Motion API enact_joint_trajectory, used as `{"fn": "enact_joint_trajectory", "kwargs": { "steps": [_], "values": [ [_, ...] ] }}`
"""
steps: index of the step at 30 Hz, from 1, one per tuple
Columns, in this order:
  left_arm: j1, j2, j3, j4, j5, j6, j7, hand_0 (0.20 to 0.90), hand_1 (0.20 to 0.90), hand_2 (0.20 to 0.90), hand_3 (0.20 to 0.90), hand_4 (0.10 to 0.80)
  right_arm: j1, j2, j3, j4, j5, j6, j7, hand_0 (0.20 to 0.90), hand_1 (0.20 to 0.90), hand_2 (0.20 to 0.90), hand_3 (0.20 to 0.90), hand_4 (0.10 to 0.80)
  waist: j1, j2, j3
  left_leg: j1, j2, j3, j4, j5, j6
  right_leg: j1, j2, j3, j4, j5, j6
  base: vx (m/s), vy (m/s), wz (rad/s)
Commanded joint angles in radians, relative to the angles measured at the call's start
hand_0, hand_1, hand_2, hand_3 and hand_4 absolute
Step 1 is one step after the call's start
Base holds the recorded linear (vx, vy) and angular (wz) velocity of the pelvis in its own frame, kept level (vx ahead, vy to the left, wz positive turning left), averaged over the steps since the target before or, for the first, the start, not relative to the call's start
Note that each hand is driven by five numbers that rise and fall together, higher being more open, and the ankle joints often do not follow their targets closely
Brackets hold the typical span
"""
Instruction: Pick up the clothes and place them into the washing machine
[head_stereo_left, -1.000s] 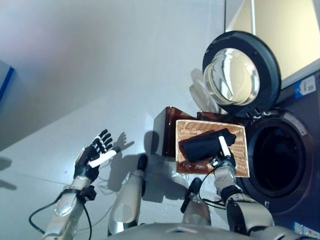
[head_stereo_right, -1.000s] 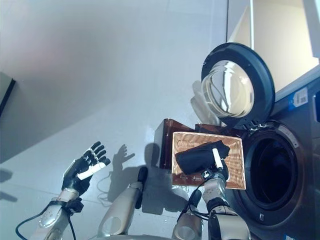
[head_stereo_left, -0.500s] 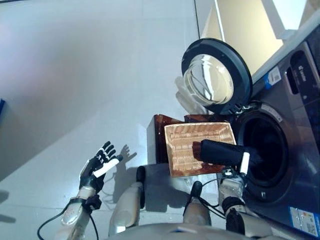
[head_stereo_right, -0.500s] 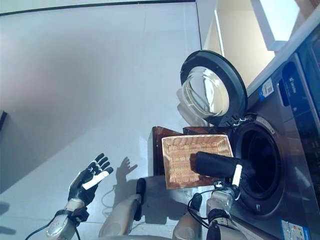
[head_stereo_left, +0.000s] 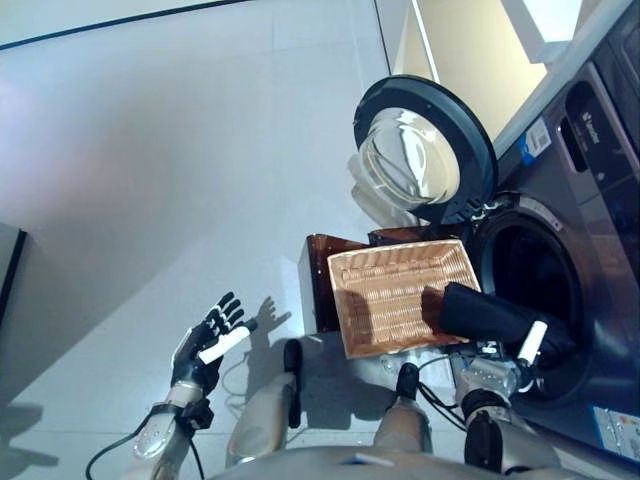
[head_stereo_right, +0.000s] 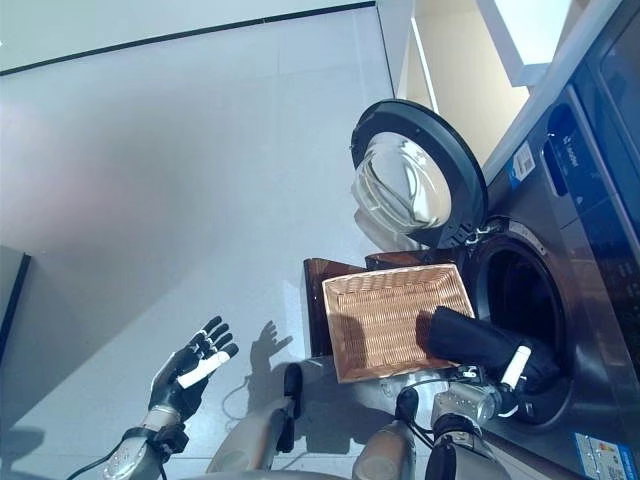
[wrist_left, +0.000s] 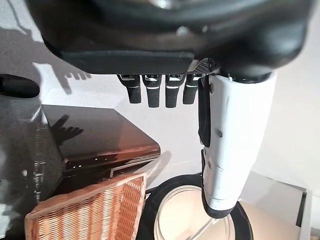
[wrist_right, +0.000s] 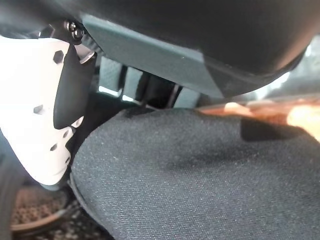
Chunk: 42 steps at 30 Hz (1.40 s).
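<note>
A dark garment (head_stereo_left: 487, 314) hangs from my right hand (head_stereo_left: 527, 349), stretching from the right edge of the wicker basket (head_stereo_left: 385, 290) across to the round drum opening (head_stereo_left: 525, 275) of the washing machine (head_stereo_right: 590, 230). The right wrist view shows the white-covered thumb (wrist_right: 40, 100) and curled fingers pressed on the dark cloth (wrist_right: 200, 175). The basket's woven bottom shows bare. My left hand (head_stereo_left: 209, 343) is held up at the lower left, open, fingers straight (wrist_left: 160, 90), with nothing in it.
The round glass door (head_stereo_left: 425, 148) stands swung open above the basket. The basket rests on a glossy brown box (head_stereo_left: 322, 278) beside the machine's front. Pale floor (head_stereo_left: 180, 150) spreads to the left, with a dark object's edge (head_stereo_left: 8, 270) at the far left.
The camera has shifted. My right hand has carried the dark garment from over the basket to the right, up to the drum opening. The left hand remains open.
</note>
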Motion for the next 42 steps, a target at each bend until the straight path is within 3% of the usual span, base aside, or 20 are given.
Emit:
{"fn": "enact_joint_trajectory", "kwargs": {
  "steps": [1, 8, 17, 35, 42],
  "values": [
    [0.024, 0.028, 0.027, -0.069, -0.022, -0.071, -0.001, 0.9, 0.9, 0.9, 0.9, 0.8, -0.079, -0.139, -0.028, -0.054, 0.002, -0.133, -0.004, 0.2, 0.2, 0.2, 0.2, 0.3, 0.012, 0.015, -0.02, 0.014, 0.089, -0.055, -0.003, -0.015, -0.093, -0.091, -0.051, 0.03, 0.079, 0.071, 0.029, -0.091, -0.004, -0.01],
    [0.015, 0.06, 0.017, -0.087, -0.014, -0.073, 0.01, 0.9, 0.9, 0.9, 0.9, 0.8, -0.14, -0.175, 0.026, -0.076, -0.065, -0.121, -0.039, 0.2, 0.2, 0.2, 0.2, 0.3, -0.003, 0.025, 0.055, -0.101, 0.094, -0.078, 0.239, -0.107, -0.099, -0.186, -0.047, 0.076, 0.281, -0.016, -0.003, -0.097, -0.017, -0.04],
    [0.049, 0.093, 0.023, -0.122, -0.029, -0.074, 0.008, 0.9, 0.9, 0.9, 0.9, 0.8, -0.218, -0.207, 0.003, -0.046, -0.061, -0.146, -0.08, 0.2, 0.2, 0.2, 0.2, 0.3, 0.014, 0.05, 0.059, -0.187, 0.096, -0.089, 0.31, -0.132, -0.099, -0.294, -0.047, 0.1, 0.389, -0.06, -0.014, -0.037, -0.009, 0.01],
    [0.066, 0.152, -0.003, -0.19, -0.057, -0.081, -0.007, 0.9, 0.9, 0.9, 0.9, 0.8, -0.407, -0.386, 0.051, 0.101, -0.106, -0.096, -0.147, 0.2, 0.2, 0.2, 0.2, 0.3, 0.055, 0.105, 0.038, -0.248, 0.075, -0.066, 0.248, -0.091, -0.094, -0.411, -0.061, 0.141, 0.402, -0.044, -0.008, -0.015, 0.004, 0.0],
    [0.052, 0.174, -0.028, -0.224, -0.056, -0.083, 0.002, 0.9, 0.9, 0.9, 0.9, 0.8, -0.496, -0.555, 0.035, 0.197, -0.164, -0.081, -0.286, 0.2, 0.2, 0.2, 0.2, 0.3, 0.068, 0.155, 0.03, -0.24, 0.056, -0.053, 0.185, -0.052, -0.101, -0.423, -0.082, 0.147, 0.385, -0.034, -0.001, -0.012, 0.052, 0.08]
  ]
}}
